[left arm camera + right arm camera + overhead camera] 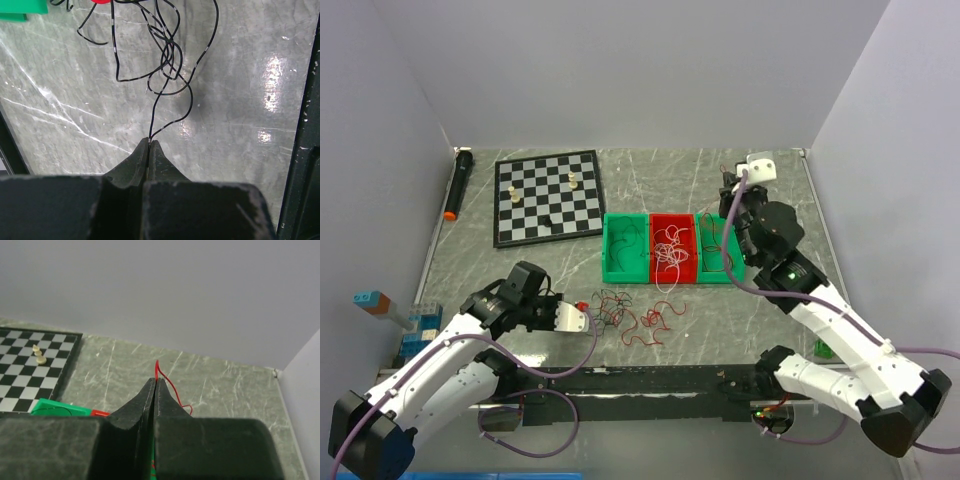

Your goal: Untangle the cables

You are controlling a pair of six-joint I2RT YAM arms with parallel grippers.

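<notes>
- The left claw (582, 318) is held low over the grey marbled surface (650, 180), close to the near edge. It is pressed fully closed, with a thin dark strand (151, 127) pinched at its very tips.
- The thin, loopy red, white and dark cables (632, 316) are spread in a loose tangle just right of that claw, about midway along the near edge.
- More white strands are heaped in the red plastic tray (672, 218). This tray is flanked by green plastic trays (625, 276).
- The pinched dark strand is led straight out from the tips towards the tangle, where it breaks into overlapping loops. Its long axis is set roughly along the near edge.
- The right claw (730, 190) is raised above the far right part of the surface. It is closed on a thin red strand (156, 367), which is seen poking up past the tips and curving down to one side.
- Bare surface is seen between the tangle and the right edge, and between the trays and the far edge.
- The far left corner is taken by a black-and-white chessboard (548, 197).
</notes>
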